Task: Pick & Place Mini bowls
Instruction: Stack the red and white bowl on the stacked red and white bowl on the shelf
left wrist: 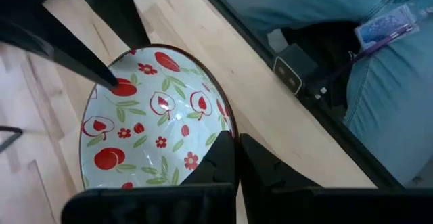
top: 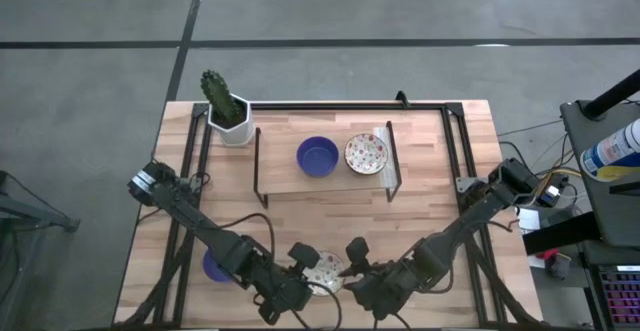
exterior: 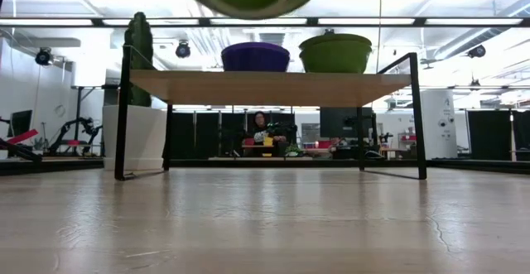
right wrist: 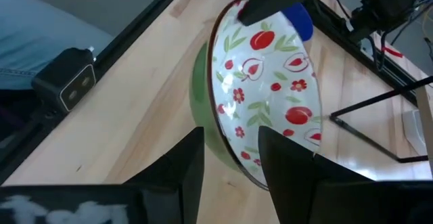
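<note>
Near the table's front edge, between both arms, the floral mini bowl point(top: 325, 268) hangs lifted off the wood, its rim pinched by the left gripper point(top: 303, 264) and straddled by the right gripper point(top: 352, 263). Its likely goal, the shelf point(top: 290, 179) holding a blue mini bowl point(top: 317, 156) and another floral one point(top: 366, 153), lies straight ahead toward the far side, about equally near either arm.

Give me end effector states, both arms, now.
Left end effector: shut on the floral mini bowl, gripping its rim.
Right end effector: fingers straddle the same bowl's rim; grip cannot be told.
</note>
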`<act>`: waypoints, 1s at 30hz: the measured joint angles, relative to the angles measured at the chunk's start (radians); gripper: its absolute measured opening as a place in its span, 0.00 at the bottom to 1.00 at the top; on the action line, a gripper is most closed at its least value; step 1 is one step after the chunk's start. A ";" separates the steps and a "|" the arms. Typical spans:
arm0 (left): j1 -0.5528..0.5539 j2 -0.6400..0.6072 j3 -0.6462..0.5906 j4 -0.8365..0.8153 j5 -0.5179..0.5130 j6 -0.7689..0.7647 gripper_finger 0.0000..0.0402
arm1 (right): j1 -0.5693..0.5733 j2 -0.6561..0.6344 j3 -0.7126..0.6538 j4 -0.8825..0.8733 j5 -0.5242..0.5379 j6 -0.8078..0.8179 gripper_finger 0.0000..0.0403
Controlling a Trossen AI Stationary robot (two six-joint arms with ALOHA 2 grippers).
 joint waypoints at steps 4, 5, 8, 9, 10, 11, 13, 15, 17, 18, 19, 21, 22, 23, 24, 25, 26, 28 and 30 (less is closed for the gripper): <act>0.001 -0.001 0.016 0.001 -0.001 0.030 0.00 | -0.002 0.000 0.000 0.000 -0.001 0.000 0.33; 0.001 -0.001 0.019 -0.001 -0.003 0.037 0.00 | -0.002 0.000 0.000 0.001 -0.008 0.000 0.32; 0.002 -0.001 0.026 -0.004 -0.004 0.056 0.00 | -0.006 0.000 0.000 0.006 -0.045 -0.007 0.31; 0.003 -0.001 0.026 -0.004 -0.005 0.056 0.00 | -0.007 0.000 0.001 0.007 -0.050 -0.007 0.30; 0.003 -0.001 0.027 -0.006 -0.005 0.056 0.00 | -0.007 0.000 0.001 0.008 -0.053 -0.007 0.29; 0.003 -0.001 0.028 -0.008 -0.005 0.056 0.00 | -0.007 0.000 0.001 0.007 -0.053 -0.008 0.28; 0.004 -0.001 0.027 -0.008 -0.004 0.056 0.00 | -0.007 0.000 0.001 0.006 -0.066 -0.011 0.26; 0.005 -0.001 0.027 -0.008 -0.004 0.057 0.00 | -0.010 0.000 0.001 0.007 -0.086 -0.011 0.23; 0.006 -0.001 0.027 -0.008 -0.002 0.067 0.00 | -0.014 0.000 0.001 0.005 -0.112 -0.012 0.20; 0.007 -0.001 0.028 -0.009 -0.002 0.074 0.00 | -0.017 0.000 0.001 0.005 -0.123 -0.012 0.18; 0.007 -0.001 0.030 -0.010 -0.002 0.081 0.00 | -0.020 0.000 0.001 0.005 -0.134 -0.013 0.15; 0.008 -0.001 0.045 -0.023 -0.003 0.115 0.00 | -0.024 0.000 0.001 0.004 -0.142 -0.020 0.11; 0.009 -0.001 0.053 -0.029 -0.003 0.139 0.00 | -0.026 0.000 0.001 0.005 -0.149 -0.029 0.09; 0.010 -0.001 0.062 -0.034 -0.008 0.159 0.00 | -0.029 0.000 0.001 0.005 -0.163 -0.040 0.07; 0.012 -0.001 0.069 -0.037 -0.017 0.172 0.00 | -0.031 0.000 0.002 0.005 -0.173 -0.052 0.06; 0.014 -0.001 0.077 -0.044 -0.028 0.176 0.00 | -0.032 0.000 0.004 0.004 -0.180 -0.057 0.04; 0.017 -0.001 0.085 -0.049 -0.033 0.177 0.00 | -0.033 0.000 0.006 0.006 -0.184 -0.055 0.04; 0.023 -0.001 0.104 -0.055 -0.036 0.175 0.00 | -0.034 0.000 0.010 0.005 -0.185 -0.053 0.03; 0.026 -0.001 0.123 -0.067 -0.051 0.158 0.02 | -0.035 -0.001 0.013 0.005 -0.183 -0.049 0.03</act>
